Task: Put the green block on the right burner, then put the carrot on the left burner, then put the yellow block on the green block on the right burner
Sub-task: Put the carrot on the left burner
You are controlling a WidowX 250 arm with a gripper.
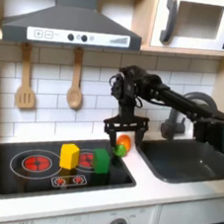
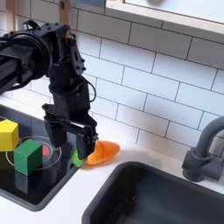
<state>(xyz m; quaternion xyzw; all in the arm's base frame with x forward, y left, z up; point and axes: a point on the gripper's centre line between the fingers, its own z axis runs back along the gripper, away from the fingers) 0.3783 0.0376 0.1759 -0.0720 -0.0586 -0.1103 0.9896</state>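
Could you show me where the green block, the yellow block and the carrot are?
green block [image 2: 28, 157], second exterior view, on its front face.
yellow block [image 2: 8, 134], second exterior view, on its side face.
carrot [image 2: 105, 151], second exterior view, on its orange body.

On the tabletop [image 1: 163, 195] the hob [image 1: 16, 177] lies at the first exterior view's left, the sink [image 1: 192, 164] at its right. One block [image 1: 69, 155] sits between the two burners, another block [image 1: 101, 160] on the burner nearer the sink [image 2: 54, 156]. The carrot [image 2: 103, 152] lies just off the hob's edge, toward the sink, with the pincer [image 2: 72, 150] over its leafy end.
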